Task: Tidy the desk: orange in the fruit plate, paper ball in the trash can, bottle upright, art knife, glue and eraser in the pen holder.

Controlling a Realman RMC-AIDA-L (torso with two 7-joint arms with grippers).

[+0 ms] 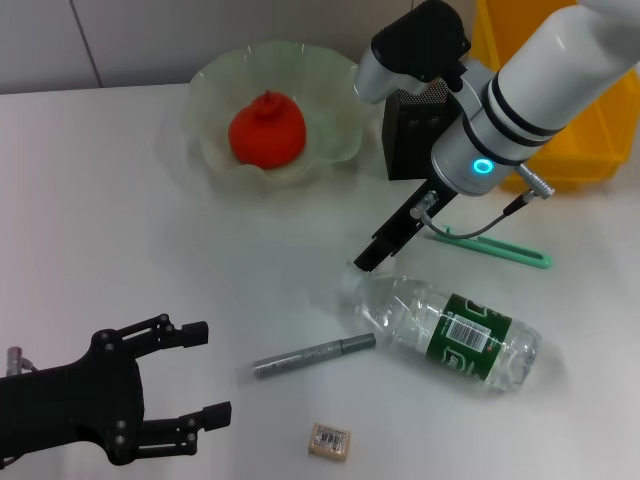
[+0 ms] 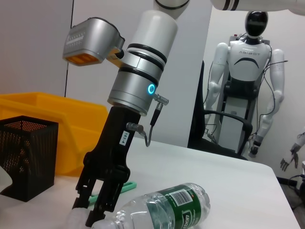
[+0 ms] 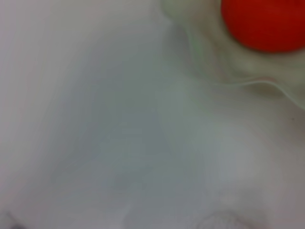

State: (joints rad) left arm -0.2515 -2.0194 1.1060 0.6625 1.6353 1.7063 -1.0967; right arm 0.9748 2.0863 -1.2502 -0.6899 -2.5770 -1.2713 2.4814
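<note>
Bottle [image 1: 450, 332] lies flat mid-desk, long axis running from its cap end near the centre out toward the front-right edge. Right gripper [image 1: 364, 263] is down right at the cap end, fingers parted, not yet closed on it. Left gripper [image 1: 205, 372] sits released at the front-left corner, farther off, so the upright move falls to the right arm.

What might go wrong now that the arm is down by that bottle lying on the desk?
The bottle lies on its side and is round, so it might roll away as the right gripper closes at its cap end. If it skids, it could knock the grey pen-like tool or the eraser lying close by.
</note>
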